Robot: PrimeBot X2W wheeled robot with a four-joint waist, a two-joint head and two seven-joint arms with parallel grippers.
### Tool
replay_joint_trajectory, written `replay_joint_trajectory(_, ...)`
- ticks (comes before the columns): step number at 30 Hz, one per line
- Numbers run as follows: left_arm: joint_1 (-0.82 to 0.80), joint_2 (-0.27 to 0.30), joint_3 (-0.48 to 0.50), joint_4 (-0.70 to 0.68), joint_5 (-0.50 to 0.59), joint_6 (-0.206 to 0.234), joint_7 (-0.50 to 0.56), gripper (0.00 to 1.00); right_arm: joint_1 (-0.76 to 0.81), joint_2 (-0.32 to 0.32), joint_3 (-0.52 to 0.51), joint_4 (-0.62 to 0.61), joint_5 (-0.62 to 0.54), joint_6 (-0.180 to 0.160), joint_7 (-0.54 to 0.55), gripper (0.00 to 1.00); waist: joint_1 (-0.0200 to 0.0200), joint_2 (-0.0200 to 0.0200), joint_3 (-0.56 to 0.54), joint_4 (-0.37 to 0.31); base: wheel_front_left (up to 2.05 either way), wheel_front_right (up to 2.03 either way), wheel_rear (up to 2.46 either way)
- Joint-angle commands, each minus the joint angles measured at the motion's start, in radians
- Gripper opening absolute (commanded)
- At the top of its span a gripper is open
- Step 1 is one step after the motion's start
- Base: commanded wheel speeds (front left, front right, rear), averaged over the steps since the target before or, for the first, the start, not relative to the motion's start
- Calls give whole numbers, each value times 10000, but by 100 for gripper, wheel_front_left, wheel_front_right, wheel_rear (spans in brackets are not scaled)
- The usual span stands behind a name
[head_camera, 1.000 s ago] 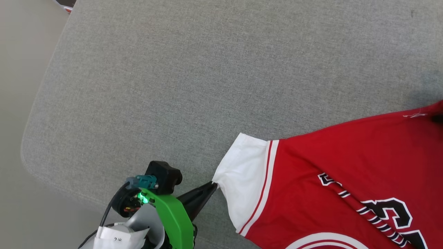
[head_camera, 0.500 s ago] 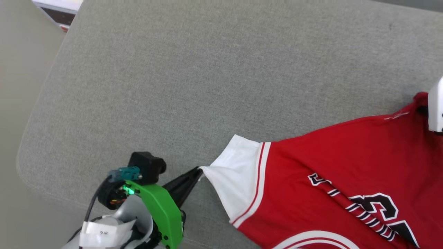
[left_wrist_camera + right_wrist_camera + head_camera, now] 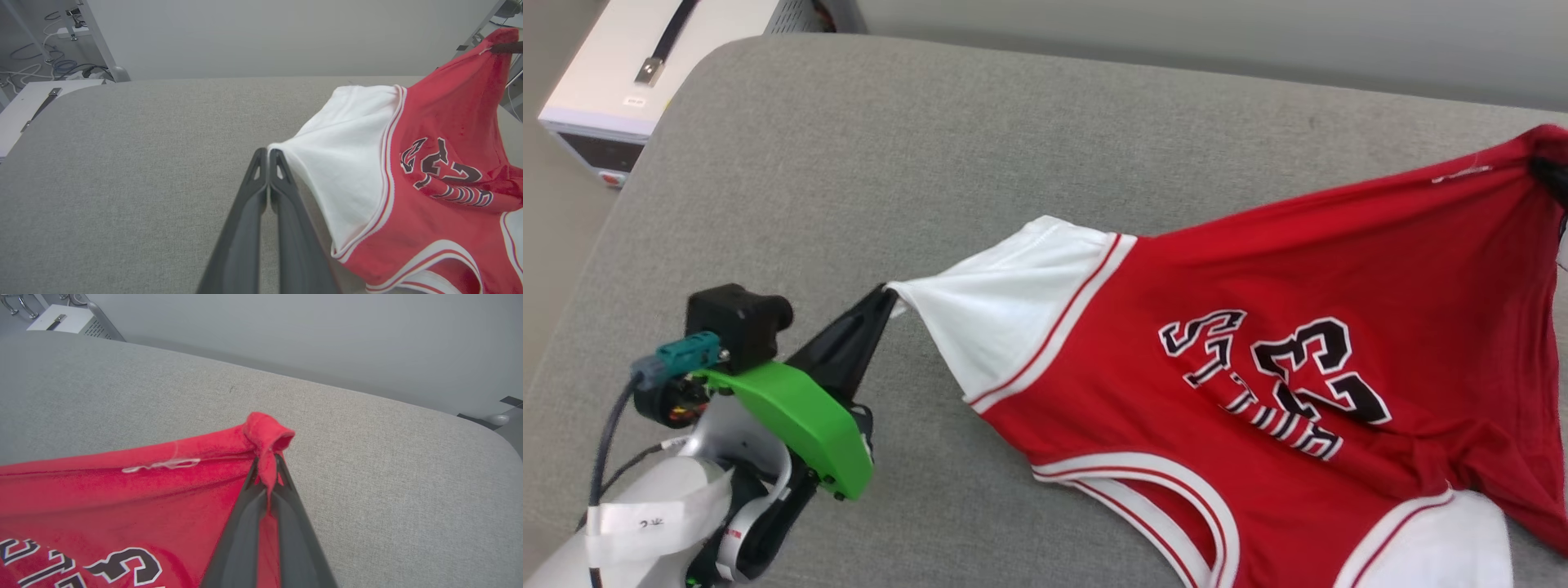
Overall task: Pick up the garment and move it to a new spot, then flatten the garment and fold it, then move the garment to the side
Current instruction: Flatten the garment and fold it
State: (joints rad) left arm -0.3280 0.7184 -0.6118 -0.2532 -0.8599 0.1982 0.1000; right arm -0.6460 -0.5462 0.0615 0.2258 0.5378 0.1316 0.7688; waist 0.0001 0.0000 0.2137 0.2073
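Red garment (image 3: 1258,269), bottom cropped, pinched in closed left gripper (image 3: 267,153) and right gripper (image 3: 267,465).

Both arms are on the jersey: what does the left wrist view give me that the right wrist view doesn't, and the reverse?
Left wrist view: the left jaws shut on the tip of the white sleeve, its striped trim, and cables on the floor beyond. Right wrist view: the right jaws shut on a bunched red corner, with pale stitching beside it. Both: the garment with its black lettering, the grey cushion and the white box.
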Motion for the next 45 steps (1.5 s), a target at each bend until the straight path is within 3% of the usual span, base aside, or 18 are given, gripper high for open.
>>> replay_joint_trajectory(1,-227,158,236,-93,87,149,-172,0,165,-31,-127,-147,67,-9,-406,0,-1,0,-621,-634,0,0,0)
replay_joint_trajectory(13,-554,773,1864,-782,262,901,-1254,0,1174,-192,-363,-1565,393,-9,-1923,0,-1,0,-1521,-1583,0,0,0)
replay_joint_trajectory(28,-1186,1544,3546,-1969,847,1386,-2487,0,2480,225,-1632,-4121,662,-9,-1927,0,-1,0,-2049,-2214,0,0,0)
replay_joint_trajectory(39,-1914,2310,4116,-2572,1107,1393,-2229,0,2217,411,-2404,-4839,625,-9,-1995,0,-1,0,-1644,-2365,0,0,0)
replay_joint_trajectory(45,-2400,2836,4075,-2538,1048,1205,-1471,0,1714,292,-2575,-4772,628,-9,-2093,0,-1,0,-862,-2421,0,0,0)
